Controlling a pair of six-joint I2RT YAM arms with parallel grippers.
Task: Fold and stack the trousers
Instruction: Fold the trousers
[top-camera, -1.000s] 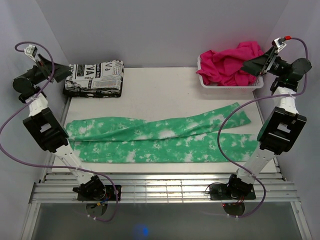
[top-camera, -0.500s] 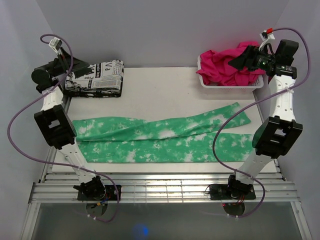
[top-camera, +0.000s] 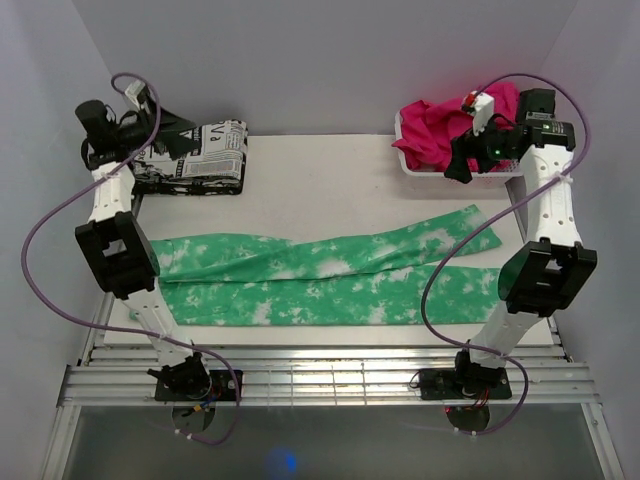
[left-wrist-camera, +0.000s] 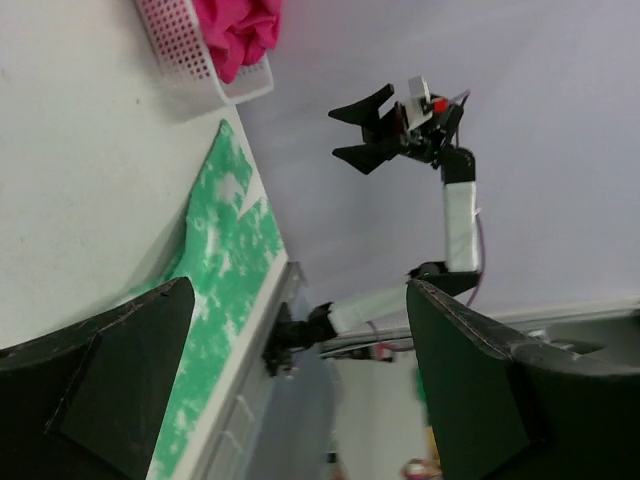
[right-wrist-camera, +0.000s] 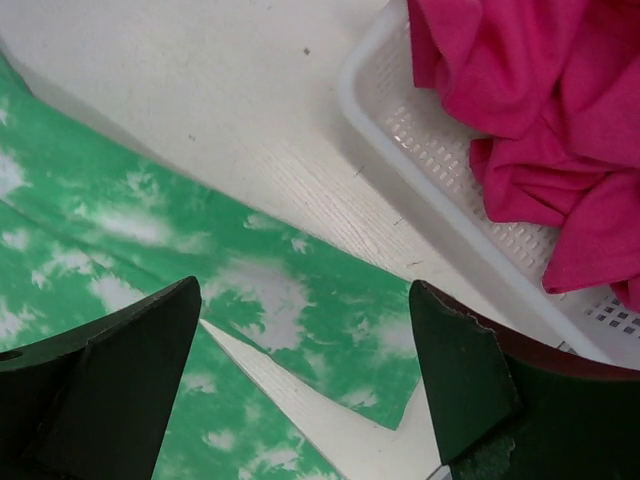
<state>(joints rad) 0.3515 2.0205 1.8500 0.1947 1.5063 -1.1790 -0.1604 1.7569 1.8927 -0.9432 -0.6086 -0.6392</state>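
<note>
The trousers (top-camera: 320, 275) lie flat along the table, mint green with white blotches. The waist is at the left and the two legs split apart at the right. My left gripper (top-camera: 186, 133) hangs open and empty high at the back left, far from the trousers, which show edge-on in its view (left-wrist-camera: 222, 262). My right gripper (top-camera: 459, 164) is open and empty in the air above the far leg's end (right-wrist-camera: 270, 290), by the basket's front edge. Its fingers (right-wrist-camera: 110, 370) are spread wide and touch nothing.
A folded black-and-white newsprint cloth (top-camera: 195, 158) lies at the back left, under my left gripper. A white basket (top-camera: 425, 170) with crumpled hot-pink cloth (top-camera: 440, 125) stands at the back right; it shows in the right wrist view (right-wrist-camera: 440, 150). Grey walls close in the sides and the back.
Both wrists swung inward. The left gripper moved right, over the newsprint cloth. The right gripper moved left and down to the basket's front edge. The trousers have not moved.
</note>
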